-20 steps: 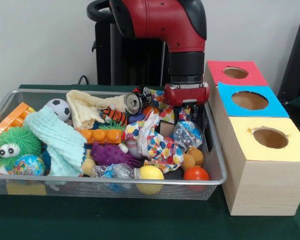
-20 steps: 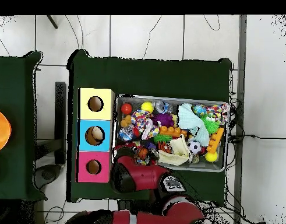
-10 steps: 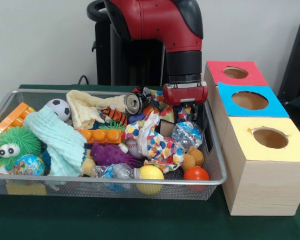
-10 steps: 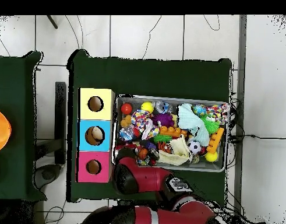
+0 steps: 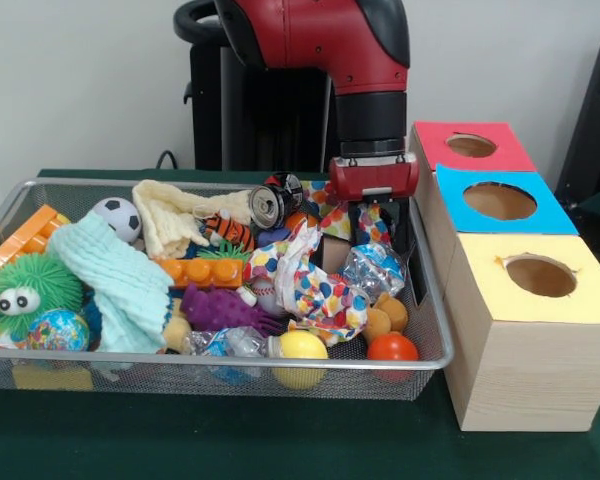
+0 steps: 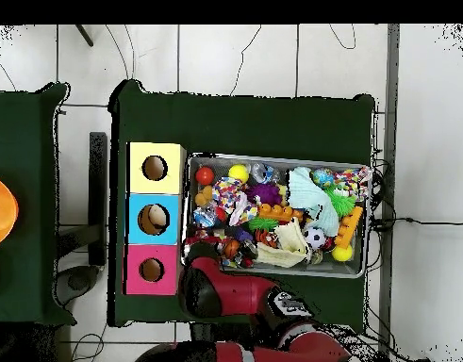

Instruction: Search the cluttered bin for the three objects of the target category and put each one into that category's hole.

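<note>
The pincer (image 5: pixel 372 222) is hanging over the bin's (image 5: pixel 432 345) box-side end; its grip I cannot tell; the crinkled wrapper (image 5: pixel 375 268) is lying directly beneath.

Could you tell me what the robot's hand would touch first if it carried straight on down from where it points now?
Probably the polka-dot wrapping right beneath the hand, though depth is hard to judge.

Glossy red arm (image 5: pixel 320 40), black joints

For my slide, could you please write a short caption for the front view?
Sawyer gripper lowered into the cluttered wire bin, beside three colour-topped boxes with holes.
</note>
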`<state>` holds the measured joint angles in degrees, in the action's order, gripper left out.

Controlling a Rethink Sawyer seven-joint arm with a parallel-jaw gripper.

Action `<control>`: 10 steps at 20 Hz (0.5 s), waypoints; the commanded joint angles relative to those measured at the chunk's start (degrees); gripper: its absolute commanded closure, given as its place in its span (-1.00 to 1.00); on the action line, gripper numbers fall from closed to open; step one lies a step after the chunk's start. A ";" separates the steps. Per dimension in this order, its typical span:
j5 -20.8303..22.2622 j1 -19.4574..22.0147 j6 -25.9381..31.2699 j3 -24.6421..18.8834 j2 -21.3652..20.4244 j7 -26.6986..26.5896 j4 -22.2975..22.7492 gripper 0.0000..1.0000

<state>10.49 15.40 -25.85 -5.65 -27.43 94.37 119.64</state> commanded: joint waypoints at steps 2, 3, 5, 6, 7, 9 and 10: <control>-4.65 -2.23 0.52 -2.03 -0.97 14.60 1.01 -1.00; -4.83 -2.44 -0.10 -1.70 -0.83 14.71 0.93 -1.00; -4.58 -1.69 -0.61 -2.29 -1.10 15.26 0.91 -1.00; -4.39 -1.32 -1.20 -2.64 -0.89 15.61 0.84 -1.00; -4.30 -1.18 -1.81 -2.78 -0.55 15.84 0.71 -1.00; -4.45 -1.15 -3.20 -2.52 -0.21 16.29 0.63 -1.00; -4.62 -1.22 -3.90 -2.29 -0.08 16.50 0.57 -1.00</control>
<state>9.03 14.73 -25.87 -5.46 -28.43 95.16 120.83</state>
